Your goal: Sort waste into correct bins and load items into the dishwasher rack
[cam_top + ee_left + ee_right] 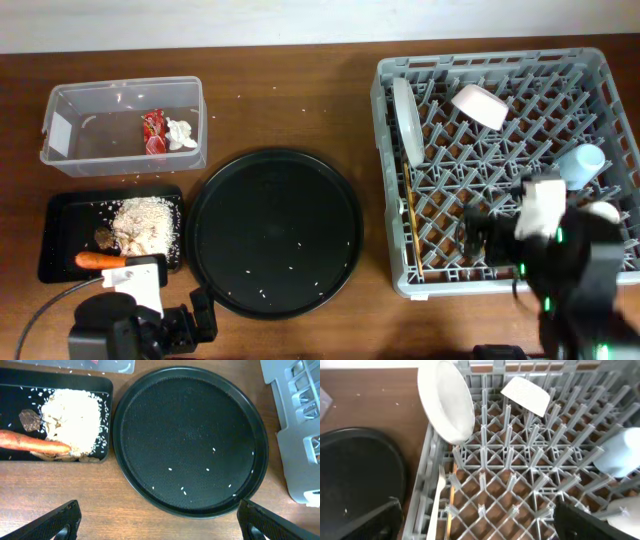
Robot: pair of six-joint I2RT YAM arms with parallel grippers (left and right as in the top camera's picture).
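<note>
The clear tub point(70, 110) holds the red wrapper point(153, 127) and the white tissue point(181, 135). The shallow black tray point(60, 235) holds the rice scraps point(148, 222), the carrot point(100, 260) and the brown morsel point(102, 237). The grey rack point(390, 180) holds the upright plate point(406, 120), the white bowl point(480, 105), the light-blue cup point(581, 165), the cream cup point(603, 212), and the fork and chopsticks point(410, 230) along its left wall. My left gripper point(160, 522) is open and empty near the table's front edge. My right gripper point(480, 520) is open and empty above the rack's front pegs.
The large round black tray point(275, 232) lies between the bins and the rack, with a few rice grains on it. Bare wooden table lies in front of it. My right arm point(570, 270) covers the rack's front right corner.
</note>
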